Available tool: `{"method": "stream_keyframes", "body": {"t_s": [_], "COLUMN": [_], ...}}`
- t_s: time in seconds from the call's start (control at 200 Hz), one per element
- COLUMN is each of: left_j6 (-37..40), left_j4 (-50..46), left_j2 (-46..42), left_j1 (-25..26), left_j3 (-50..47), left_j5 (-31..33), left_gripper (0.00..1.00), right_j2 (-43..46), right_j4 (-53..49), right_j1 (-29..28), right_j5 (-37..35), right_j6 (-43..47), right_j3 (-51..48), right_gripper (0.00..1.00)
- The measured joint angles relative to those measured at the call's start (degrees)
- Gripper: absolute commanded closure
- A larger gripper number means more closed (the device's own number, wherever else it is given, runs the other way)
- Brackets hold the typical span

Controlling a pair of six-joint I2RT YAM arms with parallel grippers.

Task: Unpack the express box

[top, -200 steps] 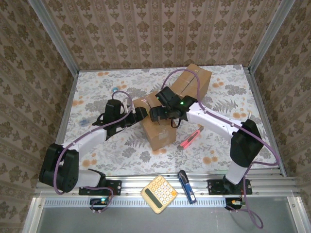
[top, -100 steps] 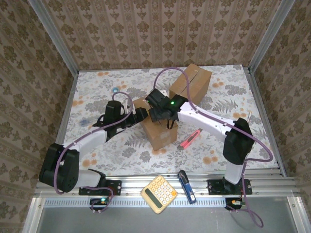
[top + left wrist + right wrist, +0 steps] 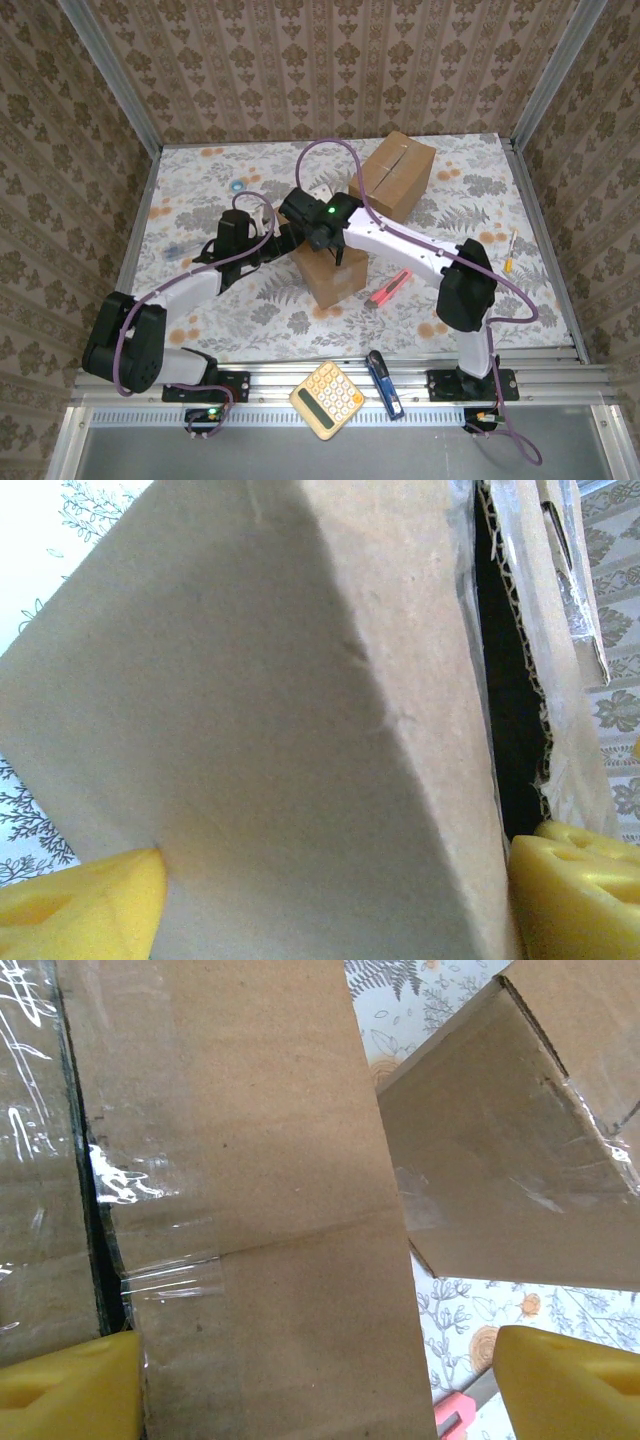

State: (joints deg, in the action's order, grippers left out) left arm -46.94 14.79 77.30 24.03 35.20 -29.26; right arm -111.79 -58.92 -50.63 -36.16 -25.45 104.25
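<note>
Top external. Left gripper [image 3: 285, 241] and right gripper [image 3: 318, 238] side by side, almost touching, at the far end of the express box [image 3: 335, 275]. Rest of that box stretches from both sets of jaws toward the arm bases. Second box [image 3: 393, 175] beyond the right jaws and off to their right, apart from them. Pink knife [image 3: 390, 287] flat on the floral table [image 3: 200, 170], right of the jaws, just beside the express box.

Left wrist. Left gripper [image 3: 330, 890] spread wide and pinching the express box [image 3: 280, 710] across its width. One yellow pad [image 3: 85, 900] against one cardboard edge, the other pad against the opposite edge. Dark gap beside a taped flap [image 3: 560, 590] ahead of that second pad.

Right wrist. Right gripper [image 3: 320, 1385] spread wide, holding nothing. Taped top of the express box [image 3: 260, 1190] between the jaws, with a dark seam just ahead of one pad [image 3: 70, 1385]. Other pad off the cardboard, with the second box [image 3: 510, 1180] ahead of it and the pink knife [image 3: 452, 1420] tip just inside it.
</note>
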Motion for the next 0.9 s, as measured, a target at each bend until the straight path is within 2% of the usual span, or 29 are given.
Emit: {"method": "stream_keyframes", "body": {"t_s": [0.205, 0.49, 0.645, 0.9], "left_j6": [0.9, 1.9, 2.1, 2.6], "left_j4": [-0.7, 0.3, 0.5, 0.0], "left_j2": [0.0, 0.2, 0.1, -0.2], "left_j1": [0.2, 0.3, 0.0, -0.1], "left_j3": [0.0, -0.7, -1.0, -1.0], "left_j5": [0.0, 0.1, -0.5, -0.7], "left_gripper": [0.13, 0.13, 0.13, 0.13], "right_j2": [-0.1, 0.0, 0.2, 0.4], "right_j4": [-1.5, -4.2, -4.6, -4.5], "right_j1": [-0.7, -0.9, -0.6, 0.6], "right_j5": [-3.2, -7.5, -13.0, -13.3], "right_j6": [0.2, 3.7, 6.3, 9.3], "right_j3": [1.3, 5.4, 8.0, 8.6], "right_gripper": [0.19, 0.2, 0.2, 0.19]}}
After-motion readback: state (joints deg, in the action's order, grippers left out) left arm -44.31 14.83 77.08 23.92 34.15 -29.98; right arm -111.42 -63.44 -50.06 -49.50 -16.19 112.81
